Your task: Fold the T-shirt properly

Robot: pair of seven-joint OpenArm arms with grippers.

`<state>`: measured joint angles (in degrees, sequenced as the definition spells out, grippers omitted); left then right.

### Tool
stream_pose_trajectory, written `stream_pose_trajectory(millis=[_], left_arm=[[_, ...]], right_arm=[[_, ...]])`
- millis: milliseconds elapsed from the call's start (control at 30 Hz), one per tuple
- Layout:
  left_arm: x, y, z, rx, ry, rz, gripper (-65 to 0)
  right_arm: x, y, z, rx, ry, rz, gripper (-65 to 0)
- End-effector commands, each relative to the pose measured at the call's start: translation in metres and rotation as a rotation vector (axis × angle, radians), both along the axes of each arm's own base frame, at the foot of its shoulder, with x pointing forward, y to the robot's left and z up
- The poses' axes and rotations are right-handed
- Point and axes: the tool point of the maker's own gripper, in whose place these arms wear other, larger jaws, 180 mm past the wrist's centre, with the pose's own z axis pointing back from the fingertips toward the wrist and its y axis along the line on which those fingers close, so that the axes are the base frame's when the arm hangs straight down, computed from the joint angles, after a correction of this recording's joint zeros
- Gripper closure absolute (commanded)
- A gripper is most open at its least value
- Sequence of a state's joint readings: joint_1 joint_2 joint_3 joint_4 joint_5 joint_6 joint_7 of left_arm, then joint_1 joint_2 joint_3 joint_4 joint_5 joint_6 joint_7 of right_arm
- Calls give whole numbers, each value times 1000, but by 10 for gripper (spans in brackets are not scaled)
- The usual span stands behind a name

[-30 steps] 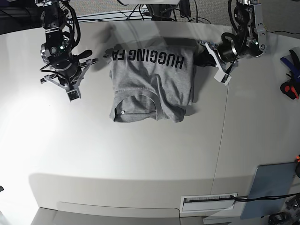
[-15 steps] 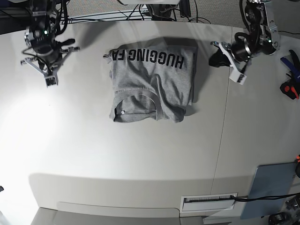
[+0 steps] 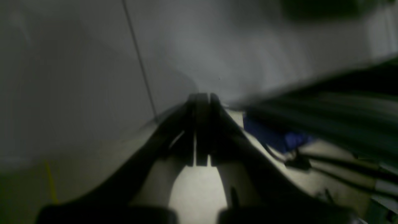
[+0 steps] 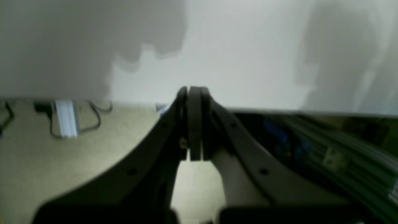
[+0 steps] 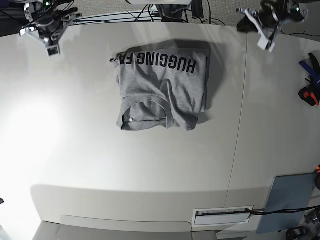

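The heather-grey T-shirt (image 5: 162, 90) lies folded into a rough rectangle on the white table (image 5: 100, 165). Its black lettering runs along the far edge, and the ribbed neck and small white tag are at the near left. My left gripper (image 5: 245, 22) is at the far right corner of the table, well away from the shirt. In the left wrist view it (image 3: 200, 97) is shut and empty. My right gripper (image 5: 70, 17) is at the far left corner. In the right wrist view it (image 4: 191, 90) is shut and empty. Neither wrist view shows the shirt.
Red-and-black and blue hand tools (image 5: 310, 92) lie at the right edge. A grey-blue pad (image 5: 290, 200) and a white label plate (image 5: 222, 215) sit at the near right. A seam (image 5: 240, 125) runs down the table. Cables (image 5: 150, 12) lie behind the far edge.
Both arms have drawn back from beside the shirt to the far corners of the table. The shirt has not moved.
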<state>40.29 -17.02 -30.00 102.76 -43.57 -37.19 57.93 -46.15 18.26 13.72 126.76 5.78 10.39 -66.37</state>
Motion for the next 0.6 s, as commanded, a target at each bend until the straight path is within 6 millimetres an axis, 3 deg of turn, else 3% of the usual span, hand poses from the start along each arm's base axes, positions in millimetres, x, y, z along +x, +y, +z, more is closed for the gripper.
stream_pose_trajectory(millis=[0, 267, 400, 567], left_arm=[[-10, 2, 3, 1, 11, -8, 0], [-84, 2, -3, -2, 182, -3, 0], [-112, 2, -1, -2, 248, -2, 0], [-134, -1, -8, -29, 287, 60, 0]], right_arm=[[-5, -3, 5, -21, 6, 16, 0], [-58, -3, -3, -20, 153, 18, 0], [-83, -2, -5, -15, 220, 18, 0], [-119, -9, -16, -15, 320, -4, 0]])
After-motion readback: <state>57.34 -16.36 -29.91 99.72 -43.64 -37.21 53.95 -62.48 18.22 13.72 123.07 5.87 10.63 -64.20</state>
